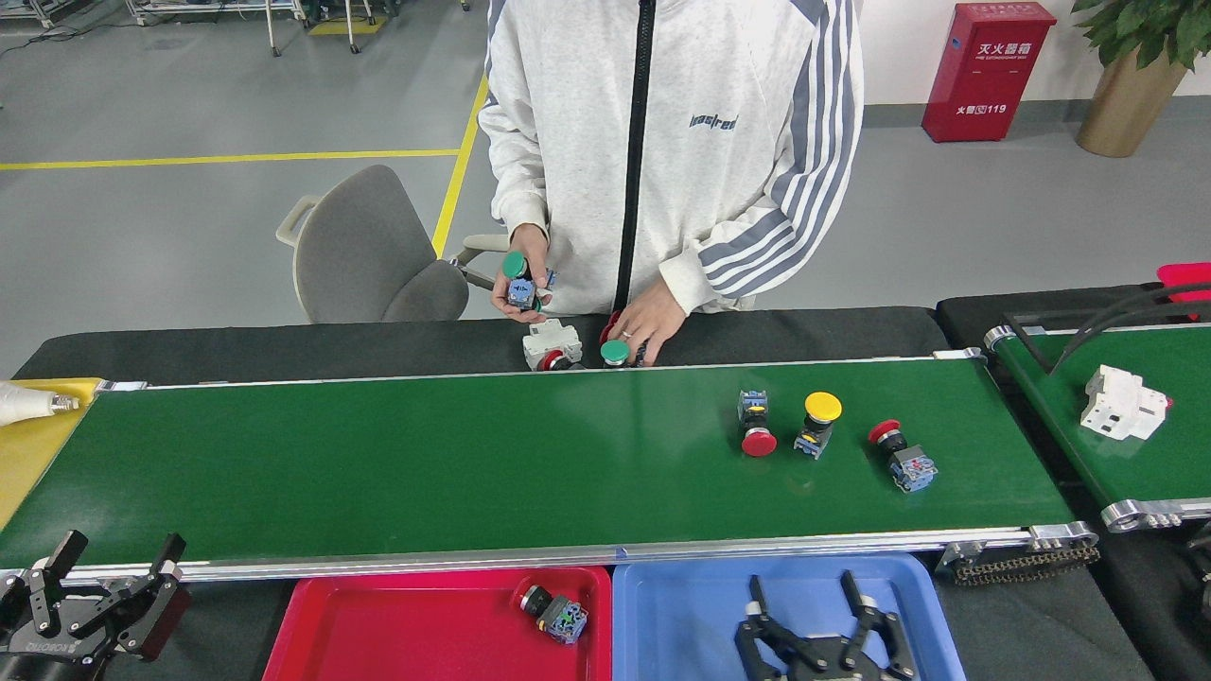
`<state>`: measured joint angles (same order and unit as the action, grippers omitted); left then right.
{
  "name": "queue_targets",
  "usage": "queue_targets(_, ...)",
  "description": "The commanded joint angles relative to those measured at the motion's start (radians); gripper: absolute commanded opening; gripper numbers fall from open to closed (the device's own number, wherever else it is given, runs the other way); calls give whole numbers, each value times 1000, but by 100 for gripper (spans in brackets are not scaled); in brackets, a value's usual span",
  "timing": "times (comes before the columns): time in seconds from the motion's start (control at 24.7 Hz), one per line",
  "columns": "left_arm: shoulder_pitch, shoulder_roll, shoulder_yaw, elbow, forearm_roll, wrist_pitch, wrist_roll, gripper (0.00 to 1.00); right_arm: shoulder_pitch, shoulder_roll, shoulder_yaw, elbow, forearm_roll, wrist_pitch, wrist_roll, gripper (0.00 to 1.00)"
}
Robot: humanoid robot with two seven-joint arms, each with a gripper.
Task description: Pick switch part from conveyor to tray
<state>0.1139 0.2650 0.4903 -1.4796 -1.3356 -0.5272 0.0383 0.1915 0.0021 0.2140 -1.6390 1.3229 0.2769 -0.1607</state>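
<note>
Three switch parts lie on the right part of the long green conveyor (426, 463): a red-capped one (757, 430), a yellow-capped one (818, 421) and another red-capped one (903, 457). One switch part (553, 610) lies in the red tray (378, 634), near its right edge. My right gripper (812, 591) hovers open and empty over the blue tray (681, 624). At the bottom left corner my left gripper (112, 558) stands open, holding nothing, in front of the conveyor's near rail.
A person stands behind the conveyor, one hand holding a green-capped switch (518, 281), the other hand (643, 326) on a pile of parts. A shorter green belt (1069, 397) at right carries a white breaker (1124, 402). A yellow surface (28, 445) with a bulb sits far left.
</note>
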Motion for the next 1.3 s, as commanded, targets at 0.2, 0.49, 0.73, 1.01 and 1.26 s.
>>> queue_targets(0.2,-10,3,-1,-10,6,1,5,100,-296,-27,57,162,-4,-74,116,98)
queue_targets(0.49,-17,-9,-1,-25,6,1,5,100,-435,3,107,311,1,-150,214,98)
queue_targets(0.73,-25,2,7,-33,6,-1,5,100,-514,15,108,398,-2,-151,236,98)
queue_targets(1.01,-28,5,-9,-34,-2,-7,5,100,-593,59,143,510,-1,-153,240,94)
queue_targets(1.26,-30,6,7,-39,-2,-2,5,100,-618,58,193,542,-1,-153,240,17)
